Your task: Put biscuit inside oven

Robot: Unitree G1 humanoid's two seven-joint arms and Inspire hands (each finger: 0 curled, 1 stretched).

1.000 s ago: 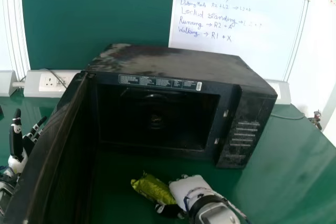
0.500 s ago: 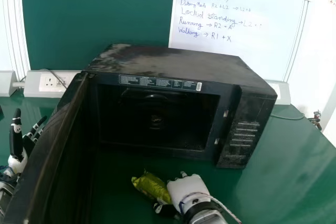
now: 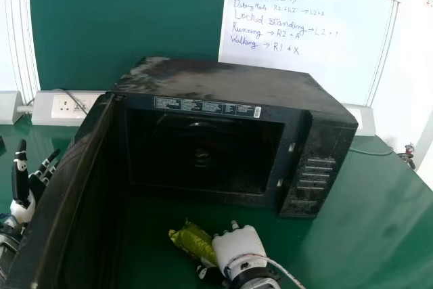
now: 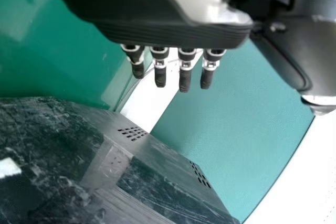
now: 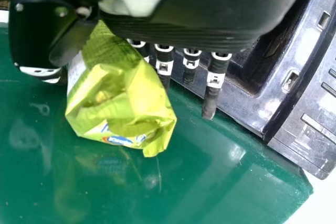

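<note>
The biscuit packet [image 5: 121, 103] lies at a slant in front of the open oven [image 3: 226, 82], between the thumb [image 5: 39, 72] and the straight fingers [image 5: 212, 87] of the right hand [image 3: 241, 245]. That hand is fairly wide, the thumb on one side of the wrapper and the fingers on the other; whether there is any real squeeze I cannot tell, nor whether the packet rests on the worktop [image 3: 352, 208] or is just above it. The left hand [image 3: 24, 211], beyond the oven door [image 3: 74, 181], is spread and holds nothing. The packet should be light, so weight is unlikely to trouble the lift. Its crinkled green wrapper looks thin, loose and a little glossy, likely to crumple and slide under smooth fingertips, while the biscuits within would be stiffer but brittle. The best hold is across the fuller middle of the body, thumb against fingers, closing only until the wrapper stops slipping; a hard pinch could break the contents. The loose folded end is a poor place to take it, as the film may give and let the packet swing or catch on the sill of the cavity [image 3: 203, 167] on the way in
</note>
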